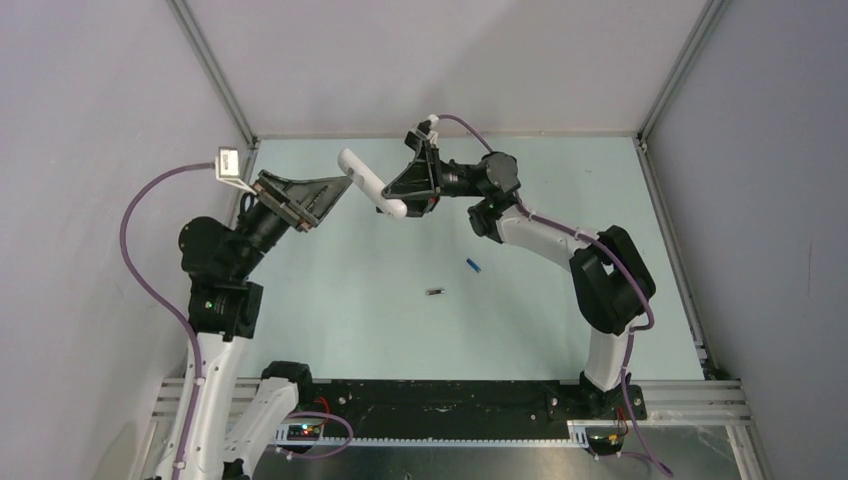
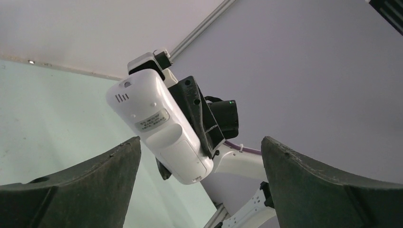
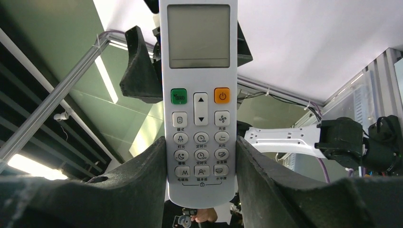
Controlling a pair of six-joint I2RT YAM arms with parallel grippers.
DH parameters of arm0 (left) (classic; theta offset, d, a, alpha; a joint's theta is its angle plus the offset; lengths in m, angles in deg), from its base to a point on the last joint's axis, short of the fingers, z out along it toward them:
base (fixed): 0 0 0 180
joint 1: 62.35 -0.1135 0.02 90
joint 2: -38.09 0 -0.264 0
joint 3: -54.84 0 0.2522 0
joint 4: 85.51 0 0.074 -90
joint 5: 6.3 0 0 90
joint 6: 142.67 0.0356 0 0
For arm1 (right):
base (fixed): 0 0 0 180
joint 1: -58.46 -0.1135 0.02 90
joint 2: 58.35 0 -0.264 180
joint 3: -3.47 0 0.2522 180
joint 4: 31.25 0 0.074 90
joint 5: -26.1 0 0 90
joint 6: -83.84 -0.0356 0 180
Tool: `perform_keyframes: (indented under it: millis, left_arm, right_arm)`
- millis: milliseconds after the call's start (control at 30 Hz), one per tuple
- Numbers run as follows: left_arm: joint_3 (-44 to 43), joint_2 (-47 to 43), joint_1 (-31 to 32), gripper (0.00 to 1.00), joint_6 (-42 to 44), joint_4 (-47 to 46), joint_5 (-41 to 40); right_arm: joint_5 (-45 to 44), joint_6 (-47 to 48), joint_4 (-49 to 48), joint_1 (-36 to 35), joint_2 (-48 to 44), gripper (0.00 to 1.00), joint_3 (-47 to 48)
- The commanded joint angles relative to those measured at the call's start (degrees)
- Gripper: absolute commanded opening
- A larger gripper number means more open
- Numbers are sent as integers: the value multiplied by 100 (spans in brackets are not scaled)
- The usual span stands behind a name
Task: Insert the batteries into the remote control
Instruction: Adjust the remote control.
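Note:
My right gripper (image 1: 402,203) is shut on the lower end of the white remote control (image 1: 368,180) and holds it in the air over the far part of the table. The right wrist view shows its face (image 3: 199,95) with the display and buttons, clamped between my fingers (image 3: 142,166). The left wrist view shows its back (image 2: 159,126) with the battery cover shut. My left gripper (image 1: 335,195) is open, close to the remote's upper end, not touching it. The blue battery (image 1: 473,265) and the dark battery (image 1: 435,292) lie on the table.
The pale green table (image 1: 350,300) is fenced by grey walls and metal posts (image 1: 215,75). The arm bases stand on a black rail (image 1: 440,400) at the near edge.

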State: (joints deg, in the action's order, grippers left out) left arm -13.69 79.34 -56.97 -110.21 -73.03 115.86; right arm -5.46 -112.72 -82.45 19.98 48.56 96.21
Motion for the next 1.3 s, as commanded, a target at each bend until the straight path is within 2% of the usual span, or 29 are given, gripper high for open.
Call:
perform_keyframes:
  millis: [0, 333, 533, 667, 1000, 1067, 1200, 1267]
  left_arm:
    - [100, 193, 101, 98, -311, -296, -86]
    - [291, 436, 198, 95, -569, -158, -359]
    - [338, 585, 259, 89, -717, -123, -318]
    - [482, 586, 279, 77, -668, -126, -208]
    - [711, 412, 281, 40, -834, -127, -195]
    - [730, 418, 287, 28, -853, -127, -182]
    - [798, 403, 298, 11, -830, -127, -177]
    - [829, 390, 296, 5, -817, -125, -171]
  right_arm:
    - [59, -65, -232, -93, -310, 36, 19]
    - [29, -67, -136, -318, -290, 36, 18]
    - [30, -52, -51, -442, -187, 36, 14]
    - [-15, -172, -84, -470, -107, 36, 1]
    - [-124, -240, 80, -466, -31, 36, -157]
    - [-169, -139, 218, -473, -42, 36, -177]
    - [-209, 210, 707, -483, -133, 38, -184]
    - [-218, 500, 1091, -485, -231, 42, -185]
